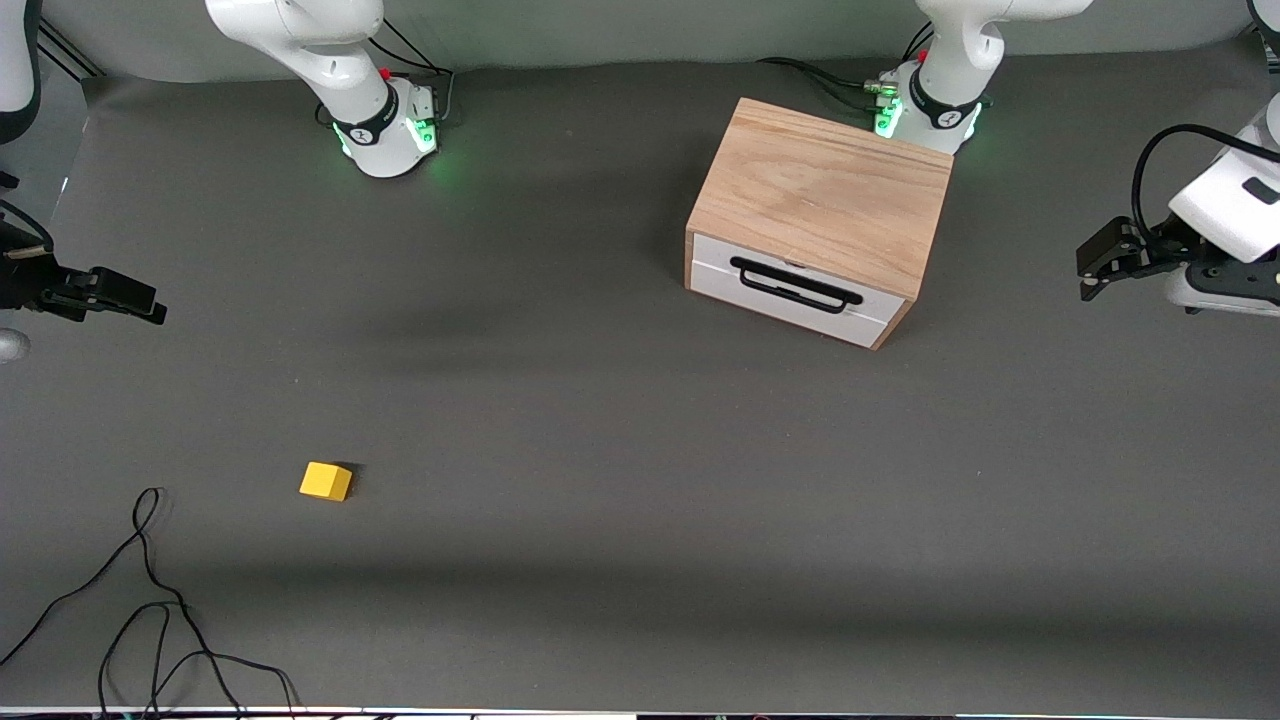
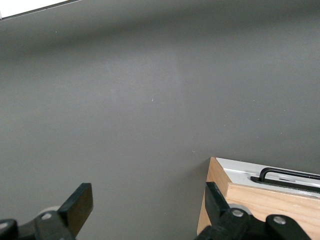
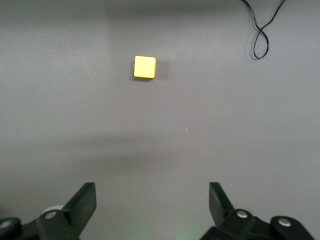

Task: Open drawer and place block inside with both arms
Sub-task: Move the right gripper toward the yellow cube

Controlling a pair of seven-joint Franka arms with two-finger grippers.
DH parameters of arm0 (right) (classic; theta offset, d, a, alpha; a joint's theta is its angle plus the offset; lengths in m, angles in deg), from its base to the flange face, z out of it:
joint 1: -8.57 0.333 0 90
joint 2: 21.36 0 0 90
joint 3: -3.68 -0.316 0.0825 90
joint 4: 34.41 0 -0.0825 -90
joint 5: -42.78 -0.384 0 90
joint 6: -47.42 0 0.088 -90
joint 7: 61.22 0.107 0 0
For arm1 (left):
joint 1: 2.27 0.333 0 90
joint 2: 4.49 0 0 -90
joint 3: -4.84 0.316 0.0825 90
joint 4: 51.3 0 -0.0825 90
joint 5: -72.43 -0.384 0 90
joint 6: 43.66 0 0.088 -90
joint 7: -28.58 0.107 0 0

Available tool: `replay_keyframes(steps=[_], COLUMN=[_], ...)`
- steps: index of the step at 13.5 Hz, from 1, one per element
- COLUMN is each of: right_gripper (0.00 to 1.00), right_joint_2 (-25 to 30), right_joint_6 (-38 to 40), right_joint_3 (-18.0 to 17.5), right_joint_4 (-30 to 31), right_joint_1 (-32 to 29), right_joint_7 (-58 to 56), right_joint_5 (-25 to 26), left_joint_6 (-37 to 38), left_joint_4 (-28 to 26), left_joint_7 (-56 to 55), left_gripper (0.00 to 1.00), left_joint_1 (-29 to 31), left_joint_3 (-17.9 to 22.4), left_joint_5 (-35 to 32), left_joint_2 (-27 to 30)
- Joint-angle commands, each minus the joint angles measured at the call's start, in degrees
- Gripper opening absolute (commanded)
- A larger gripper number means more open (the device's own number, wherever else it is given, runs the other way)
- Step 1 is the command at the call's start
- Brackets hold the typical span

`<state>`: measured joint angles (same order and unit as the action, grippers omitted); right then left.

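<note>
While both arms hang at the table's ends, left gripper (image 2: 145, 210) and right gripper (image 3: 152, 207) spread wide, empty; drawer (image 1: 797, 290) shut in its oak box (image 1: 825, 190) near the left arm's base; yellow block (image 1: 326, 481) alone on bare grey table (image 1: 640, 430), black cable (image 1: 150, 610) nearer the front edge.

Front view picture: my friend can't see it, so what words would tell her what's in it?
A shut white drawer in a wooden box sits on a grey table, with a small yellow block lying nearer the camera toward the right arm's end. The left gripper and right gripper hang open at the table's ends, holding nothing.
</note>
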<state>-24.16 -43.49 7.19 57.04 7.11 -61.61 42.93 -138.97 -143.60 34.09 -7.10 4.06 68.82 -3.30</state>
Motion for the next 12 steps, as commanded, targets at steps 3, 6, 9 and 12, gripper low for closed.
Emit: replay_keyframes(steps=[3, 6, 9, 12], right_gripper=[1.0, 1.0, 1.0, 1.0], right_joint_2=[-9.39, -12.92, -13.8, -17.13], right_joint_6=[-0.06, 0.3, 0.21, -0.75], right_joint_3=[-0.07, -0.07, -0.07, -0.07], right_joint_4=[-13.1, -16.83, -16.57, -16.13], right_joint_1=[1.72, 1.72, 1.98, 3.38], right_joint_7=[-0.58, -0.67, -0.49, -0.14], right_joint_5=[0.73, 0.29, 0.21, 0.12], left_joint_6=[0.3, 0.39, 0.39, 0.39], left_joint_4=[-0.17, -0.17, -0.08, -0.17], left_joint_7=[0.73, 0.73, 0.73, 0.73], left_gripper=[1.0, 1.0, 1.0, 1.0], left_joint_1=[-0.96, -0.96, -0.96, -0.96], left_joint_3=[0.95, 0.95, 0.95, 0.95], left_joint_5=[-0.17, -0.17, -0.17, -0.08], left_joint_2=[0.74, 0.83, 0.74, 0.74])
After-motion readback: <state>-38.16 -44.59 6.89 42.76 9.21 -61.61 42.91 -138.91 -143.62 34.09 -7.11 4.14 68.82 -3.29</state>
